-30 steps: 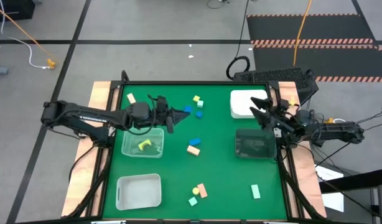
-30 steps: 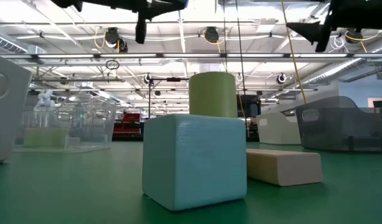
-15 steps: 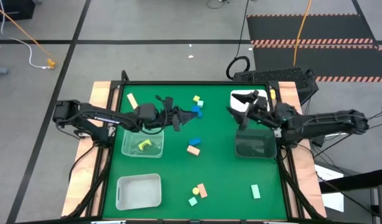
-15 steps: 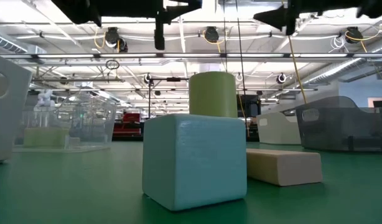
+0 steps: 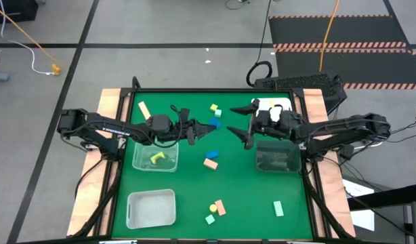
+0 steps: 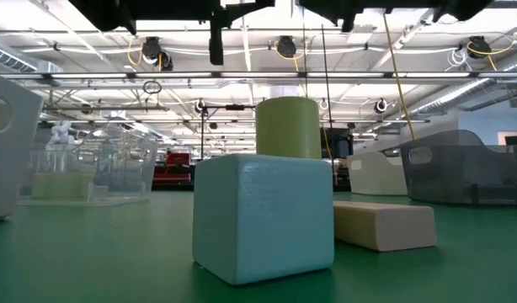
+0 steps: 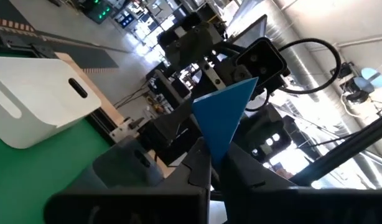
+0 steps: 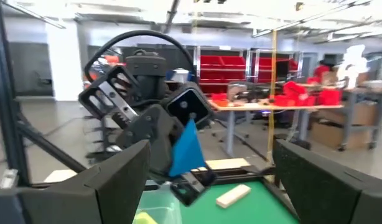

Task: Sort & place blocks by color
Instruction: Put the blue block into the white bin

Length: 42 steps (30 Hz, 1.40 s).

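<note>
On the left of the green table (image 5: 188,183) a peach bar (image 5: 143,109) lies near the far edge, with a clear tub (image 5: 156,155) holding a yellow piece (image 5: 158,158), and a white tub (image 5: 152,207) toward the near edge. The left gripper (image 5: 209,126) hangs above the mat just right of the clear tub, its fingers pinched tight on a blue block (image 7: 223,116) (the left wrist view shows it as a blue wedge standing up between the fingertips).

Mid-table is mostly open green: a yellow and a mint block (image 5: 215,110) sit near the far edge, a blue and a peach block (image 5: 211,160) lie at the centre, and a small cluster (image 5: 215,209) rests near the front edge. The low view shows that cluster, a mint cube (image 6: 263,215) filling the foreground.

The right gripper (image 5: 246,131) faces the left one across a short gap, fingers spread wide and empty. Behind it stand a grey tub (image 5: 277,157) and a white tub (image 5: 272,112) against the right edge; a mint bar (image 5: 278,208) lies alone near the front.
</note>
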{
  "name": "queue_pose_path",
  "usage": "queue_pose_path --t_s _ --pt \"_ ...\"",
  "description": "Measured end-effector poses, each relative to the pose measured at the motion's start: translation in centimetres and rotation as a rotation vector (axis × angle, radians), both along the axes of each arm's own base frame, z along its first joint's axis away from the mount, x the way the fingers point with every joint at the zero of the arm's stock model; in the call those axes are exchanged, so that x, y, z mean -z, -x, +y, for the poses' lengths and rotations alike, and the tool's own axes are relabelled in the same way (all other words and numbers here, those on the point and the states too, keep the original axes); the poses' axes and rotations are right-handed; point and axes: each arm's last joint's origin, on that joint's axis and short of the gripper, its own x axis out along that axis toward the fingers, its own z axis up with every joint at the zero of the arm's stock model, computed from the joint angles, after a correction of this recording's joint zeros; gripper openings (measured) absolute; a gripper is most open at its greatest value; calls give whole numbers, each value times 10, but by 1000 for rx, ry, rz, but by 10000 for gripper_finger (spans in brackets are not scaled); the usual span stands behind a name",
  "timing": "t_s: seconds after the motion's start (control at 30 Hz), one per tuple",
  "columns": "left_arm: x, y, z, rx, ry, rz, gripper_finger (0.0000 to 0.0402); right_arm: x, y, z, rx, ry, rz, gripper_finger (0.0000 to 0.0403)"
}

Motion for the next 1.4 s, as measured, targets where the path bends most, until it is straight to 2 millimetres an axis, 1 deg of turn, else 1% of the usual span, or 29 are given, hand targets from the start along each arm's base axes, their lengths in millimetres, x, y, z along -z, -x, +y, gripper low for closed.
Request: queue_pose_path --t_s 0.17,0.33,0.57,0.67,0.77,0.83,0.93,1.07,1.2,1.3,1.37,1.4 --pt "0 0 -1 24 -1 1 8 6 -17 -4 -83 -82 -26 331" --pt "1 0 -4 56 -2 6 23 12 -33 -5 -112 -120 -25 331" --pt "2 0 -6 60 -6 25 7 13 -57 -4 -178 -177 -10 331" --pt "3 0 -5 59 -7 33 12 14 -63 -4 -184 -214 -6 329" --pt "3 -1 -7 62 -8 36 24 16 -65 -5 -192 -259 -19 316" --pt "4 -1 -7 64 -8 40 24 15 -65 -4 -212 -280 -29 299" --pt "4 -1 -7 63 -15 40 13 14 -65 -4 -218 -300 -38 265" --pt "4 -1 -7 61 -18 40 8 14 -65 -4 -225 -327 -46 206" --pt "4 -1 -7 55 -32 41 24 15 -65 -4 -225 -342 -31 140" --pt "4 -1 -7 52 -34 41 24 16 -65 -4 -223 -358 -28 91" --pt "4 -1 -6 45 -33 41 16 16 -65 -5 -225 -383 -30 66" --pt "4 -1 -6 43 -35 41 12 15 -65 -5 -226 -391 -32 64"
